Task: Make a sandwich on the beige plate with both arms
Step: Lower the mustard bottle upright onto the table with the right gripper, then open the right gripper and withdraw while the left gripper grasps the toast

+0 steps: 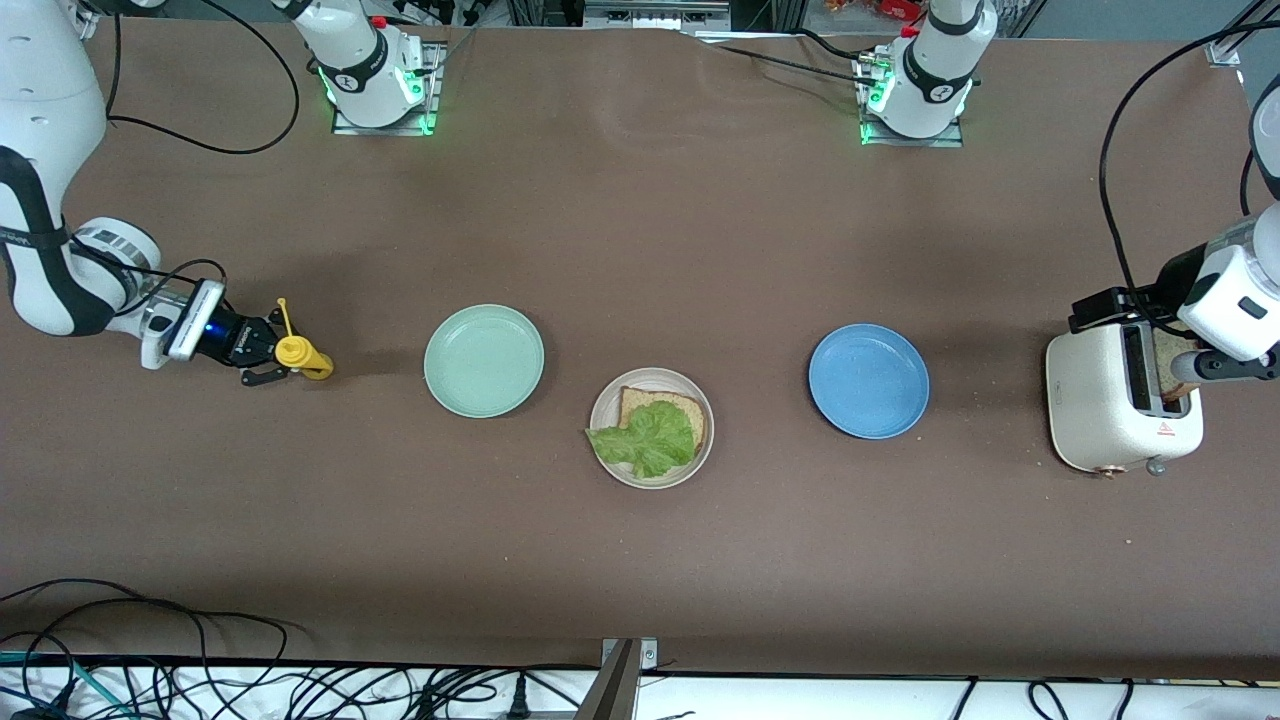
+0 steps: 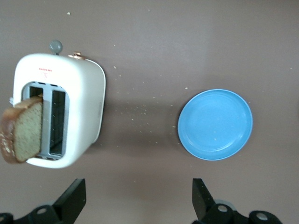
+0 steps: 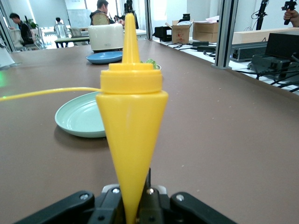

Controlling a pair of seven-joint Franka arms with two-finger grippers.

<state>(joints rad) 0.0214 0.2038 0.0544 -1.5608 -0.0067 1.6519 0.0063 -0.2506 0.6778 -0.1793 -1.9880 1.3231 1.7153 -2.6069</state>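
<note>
The beige plate [image 1: 607, 463] sits mid-table with one bread slice [image 1: 650, 402] on it and a green lettuce leaf [image 1: 645, 440] lying over the slice. A second bread slice [image 1: 1172, 372] [image 2: 23, 133] stands up out of a slot of the white toaster [image 1: 1110, 410] [image 2: 81, 107]. My left gripper [image 1: 1215, 368] [image 2: 138, 189] hangs over the toaster, open, with nothing between its fingers. My right gripper [image 1: 268, 362] [image 3: 135, 205] is low over the table at the right arm's end, shut on a yellow squeeze bottle [image 1: 303, 355] [image 3: 131, 107].
A mint-green plate [image 1: 484, 360] [image 3: 79, 116] lies between the yellow bottle and the beige plate. A blue plate [image 1: 868, 380] [image 2: 215, 123] lies between the beige plate and the toaster. Cables run along the table's edge nearest the front camera.
</note>
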